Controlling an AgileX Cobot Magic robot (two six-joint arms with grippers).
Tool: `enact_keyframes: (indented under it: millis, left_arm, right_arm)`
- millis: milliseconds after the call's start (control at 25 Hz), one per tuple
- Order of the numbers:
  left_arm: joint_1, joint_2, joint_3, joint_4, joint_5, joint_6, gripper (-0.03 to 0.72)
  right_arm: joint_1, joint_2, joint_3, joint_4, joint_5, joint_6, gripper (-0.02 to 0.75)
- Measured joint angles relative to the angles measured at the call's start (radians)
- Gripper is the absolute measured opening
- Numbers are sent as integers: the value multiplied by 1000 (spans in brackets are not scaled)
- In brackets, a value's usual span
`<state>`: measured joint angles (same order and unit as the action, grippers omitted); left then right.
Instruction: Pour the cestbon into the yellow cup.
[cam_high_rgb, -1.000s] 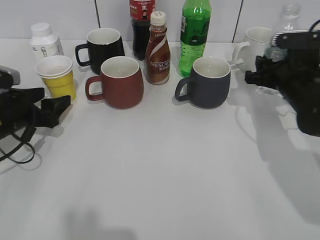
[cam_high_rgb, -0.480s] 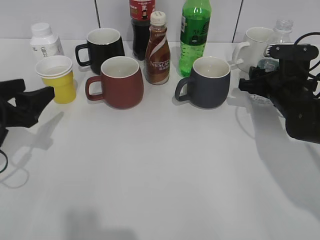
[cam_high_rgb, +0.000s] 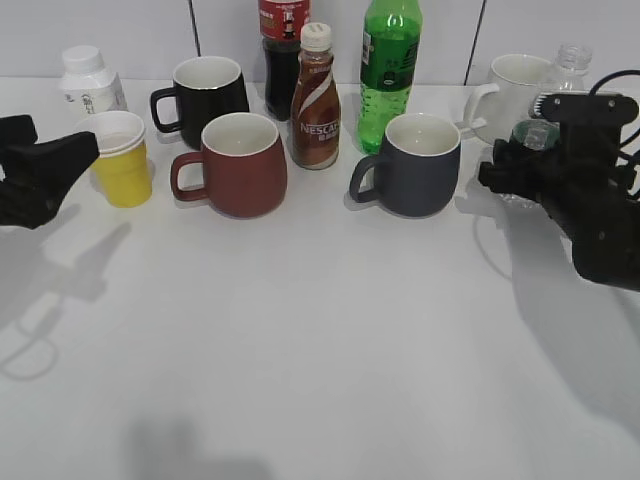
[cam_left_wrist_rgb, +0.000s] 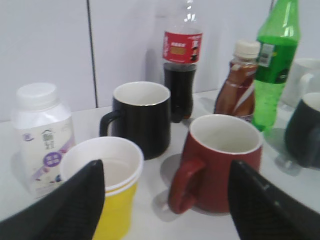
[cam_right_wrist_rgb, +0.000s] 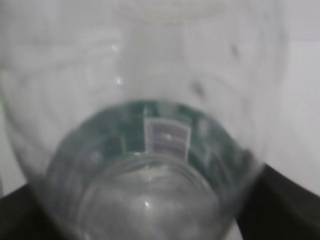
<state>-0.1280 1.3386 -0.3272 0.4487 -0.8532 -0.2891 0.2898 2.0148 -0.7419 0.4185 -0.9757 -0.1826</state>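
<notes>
The yellow cup stands at the far left of the table, upright, white inside; it also shows in the left wrist view. My left gripper is open and empty, raised just left of the cup; in its wrist view the cup sits by the left finger. The cestbon, clear with a dark green label and no cap, stands at the far right beside the white mug. My right gripper is open around it at mid-body. The bottle fills the right wrist view between the jaws.
Behind and beside the cup: a white pill bottle, black mug, red mug. Mid-back: cola bottle, Nescafé bottle, green soda bottle, grey mug. A white mug stands next to the cestbon.
My left gripper has risen and drawn back left from the cup's base. My right gripper has come down and a little left, then nearly stopped.
</notes>
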Motion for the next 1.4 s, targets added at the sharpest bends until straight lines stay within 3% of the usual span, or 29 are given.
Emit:
enact_keyframes:
  millis: [280, 600, 840, 1000, 1200, 1400]
  left_arm:
    - [-95, -103, -51, -3, 256, -72, 577]
    - [-242, -253, -227, -58, 866, -117, 571]
    - [-260, -337, -373, -140, 1442, -117, 539]
    - [-260, -391, -436, -183, 1755, -116, 536]
    - [-260, -485, -445, -249, 2014, -43, 536]
    - [-260, -664, -446, -291, 2067, 29, 536]
  right_arm:
    - [1, -71, 115, 2, 4, 0, 617]
    - [1, -225, 215, -44, 204, 1, 605]
    - [1, -362, 215, -56, 556, 1, 595]
    - [1, -492, 213, -143, 858, 1, 595]
    - [1, -674, 194, -190, 1238, 0, 595]
    - [1, -878, 194, -200, 1574, 0, 595]
